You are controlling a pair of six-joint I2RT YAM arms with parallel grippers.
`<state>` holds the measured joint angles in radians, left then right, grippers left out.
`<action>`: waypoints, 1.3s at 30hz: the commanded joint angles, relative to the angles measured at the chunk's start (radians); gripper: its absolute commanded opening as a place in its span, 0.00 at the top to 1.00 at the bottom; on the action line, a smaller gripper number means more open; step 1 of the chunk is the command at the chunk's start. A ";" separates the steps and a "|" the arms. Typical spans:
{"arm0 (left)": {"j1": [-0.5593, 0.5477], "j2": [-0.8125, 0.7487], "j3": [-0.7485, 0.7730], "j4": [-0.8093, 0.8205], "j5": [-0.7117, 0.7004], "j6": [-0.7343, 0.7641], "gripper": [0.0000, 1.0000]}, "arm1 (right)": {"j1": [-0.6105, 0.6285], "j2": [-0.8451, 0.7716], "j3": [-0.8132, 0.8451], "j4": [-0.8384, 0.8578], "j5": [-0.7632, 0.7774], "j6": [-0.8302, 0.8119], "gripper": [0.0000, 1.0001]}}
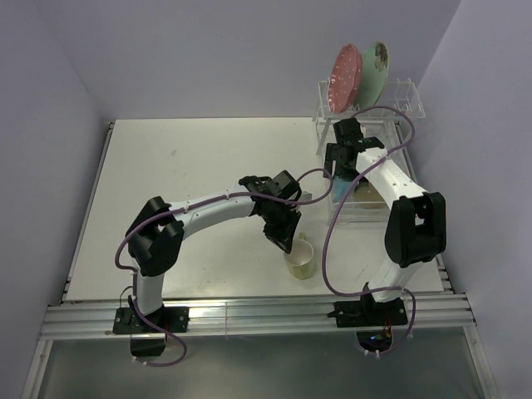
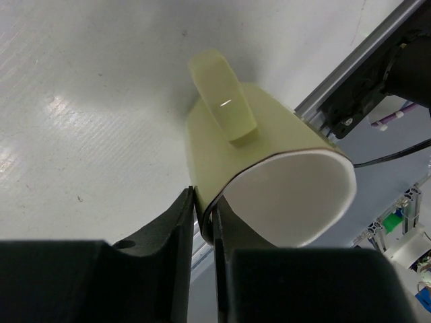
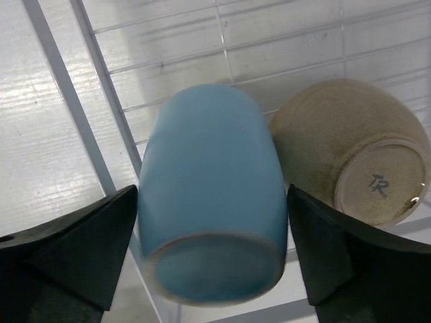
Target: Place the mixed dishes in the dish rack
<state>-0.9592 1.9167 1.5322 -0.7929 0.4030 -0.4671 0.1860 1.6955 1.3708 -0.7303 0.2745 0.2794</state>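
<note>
The pale yellow-green mug [image 2: 229, 155] stands on the table near the front edge [image 1: 301, 262]. My left gripper [image 2: 204, 225] is shut on its rim, one finger inside and one outside the wall. The blue mug [image 3: 212, 188] stands upside down in the lower basket [image 3: 64, 94] of the dish rack [image 1: 403, 96], beside the overturned cream bowl [image 3: 350, 155]. My right gripper [image 3: 212, 249] is open, with one finger on each side of the blue mug and a small gap on both sides. The pink dotted plate [image 1: 345, 76] and the mint-green plate [image 1: 376, 71] stand upright in the raised holder.
The white table [image 1: 183, 174] stretches to the left of the rack. Lilac walls close it in on three sides. An aluminium rail [image 1: 249, 316] runs along the near edge, just behind the mug in the left wrist view.
</note>
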 commanded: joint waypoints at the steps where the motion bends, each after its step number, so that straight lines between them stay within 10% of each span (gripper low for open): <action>1: -0.006 0.008 0.034 0.001 0.019 0.024 0.82 | 0.009 -0.059 0.059 0.006 0.063 0.010 0.00; 7: -0.006 -0.004 0.034 0.001 0.005 0.021 1.00 | 0.017 -0.089 0.070 -0.012 0.065 0.018 0.00; 16: 0.092 -0.187 0.025 0.021 0.060 -0.013 1.00 | 0.050 -0.186 0.216 -0.191 0.075 0.079 0.00; 27: 0.379 -0.582 -0.172 0.423 0.520 -0.224 1.00 | 0.056 -0.448 0.202 -0.282 -0.569 0.251 0.00; 32: 0.442 -0.711 -0.371 1.153 0.649 -0.693 1.00 | 0.055 -0.577 -0.016 0.032 -0.996 0.530 0.00; 39: 0.450 -0.670 -0.389 1.538 0.649 -0.989 1.00 | 0.061 -0.717 -0.385 0.831 -1.227 1.175 0.01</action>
<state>-0.5171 1.2583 1.1149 0.3534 1.0000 -1.2327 0.2394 1.0260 1.0622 -0.3592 -0.7750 1.0885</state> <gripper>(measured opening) 0.141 0.993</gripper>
